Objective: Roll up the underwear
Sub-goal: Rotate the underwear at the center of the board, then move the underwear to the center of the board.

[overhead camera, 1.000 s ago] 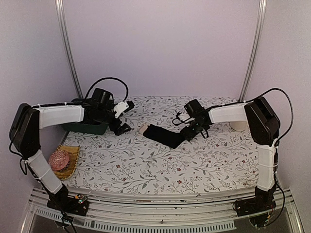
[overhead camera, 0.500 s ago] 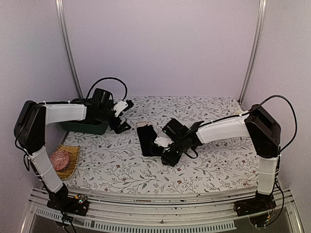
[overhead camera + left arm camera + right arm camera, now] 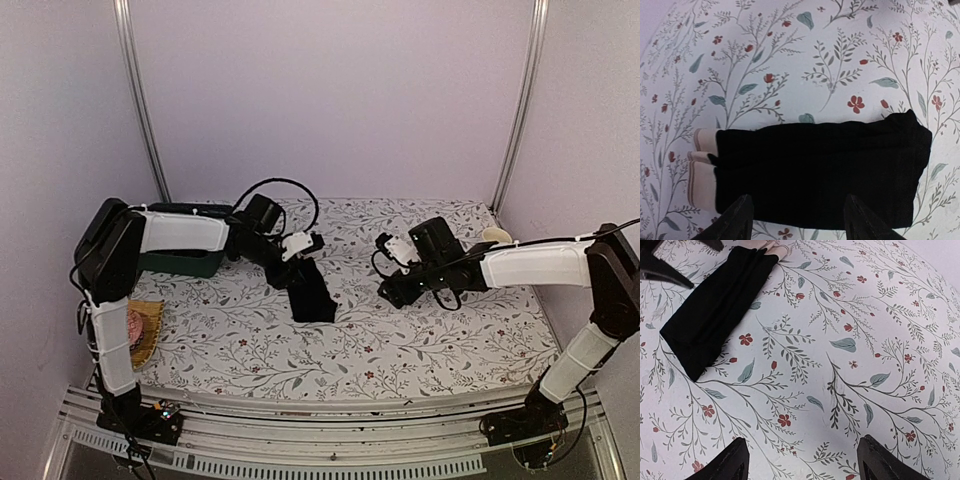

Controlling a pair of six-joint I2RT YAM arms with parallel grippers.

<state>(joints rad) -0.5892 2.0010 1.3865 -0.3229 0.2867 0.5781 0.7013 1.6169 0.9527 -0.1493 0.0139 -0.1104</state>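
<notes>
Underwear lies flat under our left gripper, jaws open; we should pinch one short end evenly. Right gripper is open too.

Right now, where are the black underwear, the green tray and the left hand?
black underwear [image 3: 815,170], left wrist view, middle of the folded cloth.
green tray [image 3: 185,264], top view, its front wall.
left hand [image 3: 799,222], left wrist view, midway between its fingertips.
</notes>
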